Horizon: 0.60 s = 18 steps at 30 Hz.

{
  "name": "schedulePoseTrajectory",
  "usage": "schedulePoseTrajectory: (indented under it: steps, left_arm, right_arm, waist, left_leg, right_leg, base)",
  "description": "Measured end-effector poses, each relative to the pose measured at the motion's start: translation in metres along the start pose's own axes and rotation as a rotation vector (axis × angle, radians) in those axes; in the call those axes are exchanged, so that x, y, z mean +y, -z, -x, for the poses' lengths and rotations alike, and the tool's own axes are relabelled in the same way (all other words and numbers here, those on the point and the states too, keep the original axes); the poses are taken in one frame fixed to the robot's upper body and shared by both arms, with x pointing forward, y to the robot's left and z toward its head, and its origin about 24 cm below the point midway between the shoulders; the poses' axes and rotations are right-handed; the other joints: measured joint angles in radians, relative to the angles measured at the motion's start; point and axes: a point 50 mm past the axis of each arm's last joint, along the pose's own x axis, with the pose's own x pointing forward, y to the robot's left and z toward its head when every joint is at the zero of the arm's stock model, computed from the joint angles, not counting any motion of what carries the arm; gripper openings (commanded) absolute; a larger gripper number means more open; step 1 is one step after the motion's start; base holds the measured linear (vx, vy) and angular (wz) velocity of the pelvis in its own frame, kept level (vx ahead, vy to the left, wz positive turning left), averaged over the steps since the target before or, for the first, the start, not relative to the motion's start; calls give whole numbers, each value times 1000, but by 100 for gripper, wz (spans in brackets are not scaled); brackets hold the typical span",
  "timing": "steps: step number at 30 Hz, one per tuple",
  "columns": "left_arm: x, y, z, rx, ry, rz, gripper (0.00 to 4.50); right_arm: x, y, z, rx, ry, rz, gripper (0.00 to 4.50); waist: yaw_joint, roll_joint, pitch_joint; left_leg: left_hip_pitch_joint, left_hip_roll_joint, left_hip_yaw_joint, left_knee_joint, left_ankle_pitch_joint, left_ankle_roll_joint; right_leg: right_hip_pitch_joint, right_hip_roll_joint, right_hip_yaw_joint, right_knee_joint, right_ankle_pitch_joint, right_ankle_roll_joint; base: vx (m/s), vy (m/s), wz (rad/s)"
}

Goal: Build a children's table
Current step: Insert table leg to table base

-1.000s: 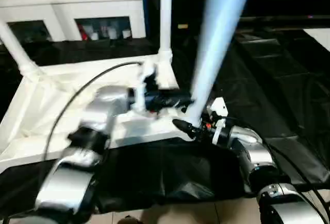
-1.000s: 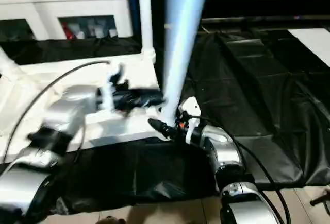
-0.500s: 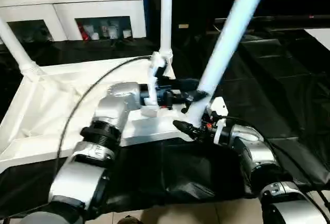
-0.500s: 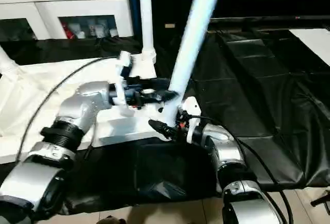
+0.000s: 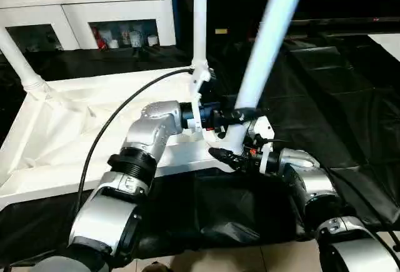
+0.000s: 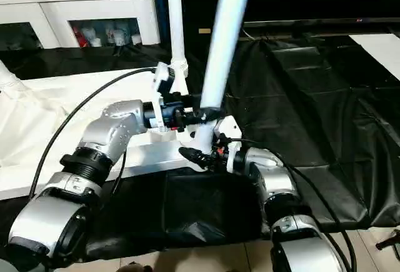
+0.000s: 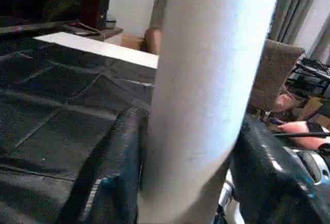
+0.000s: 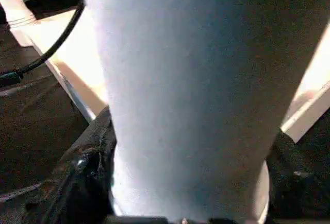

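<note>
The children's table lies upside down, its white ribbed top [image 5: 62, 134] on black cloth. Legs stand in its far left corner [image 5: 19, 59] and far right corner [image 5: 199, 15]. A third leg [image 5: 269, 34] leans right from the near right corner. My left gripper [image 5: 240, 114] is closing on this leg a little above its foot; in the left wrist view the leg [image 7: 206, 80] sits between both black fingers [image 7: 116, 172]. My right gripper [image 5: 230, 154] is shut on the leg's base at the socket, and the right wrist view has its fingers [image 8: 82, 172] on either side of the leg [image 8: 191, 80].
A white cabinet [image 5: 81, 9] with glass doors stands behind the table. Black cloth [image 5: 325, 84] covers the floor to the right and front. A cable [image 5: 125, 106] arcs over my left forearm. Bare floor [image 5: 219, 259] runs along the near edge.
My left arm has shifted a little at the near right leg and its fingers now close around it. The right gripper stays at the leg's base.
</note>
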Motion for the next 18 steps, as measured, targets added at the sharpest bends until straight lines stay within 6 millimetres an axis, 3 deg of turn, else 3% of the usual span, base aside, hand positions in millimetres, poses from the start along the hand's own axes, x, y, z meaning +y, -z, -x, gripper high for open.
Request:
schedulePoseTrajectory:
  steps: [6,13,15,18]
  left_arm:
    - [5,-1,2,-15,-55,5,198]
    - [2,1,6,-31,-58,-34,191]
    - [0,3,8,-40,-63,-46,191]
    - [-1,3,10,-48,-78,-56,190]
  right_arm:
    - [-1,-1,0,4,-1,-2,277]
    - [-1,-1,0,16,-5,21,277]
    - [-1,-1,-1,20,1,30,333]
    - [-2,-2,0,6,19,23,366]
  waist:
    - [1,0,0]
    - [0,0,0]
    - [-1,0,0]
    - [-1,-1,1]
  left_leg:
    - [0,0,0,0,0,0]
    - [0,0,0,0,0,0]
    - [0,1,0,0,0,0]
    - [0,1,0,0,0,0]
  right_leg:
    - [0,0,0,0,0,0]
    - [0,0,0,0,0,0]
    - [0,0,0,0,0,0]
    - [0,0,0,0,0,0]
  base:
    - [0,0,0]
    - [0,0,0]
    - [0,0,0]
    - [0,0,0]
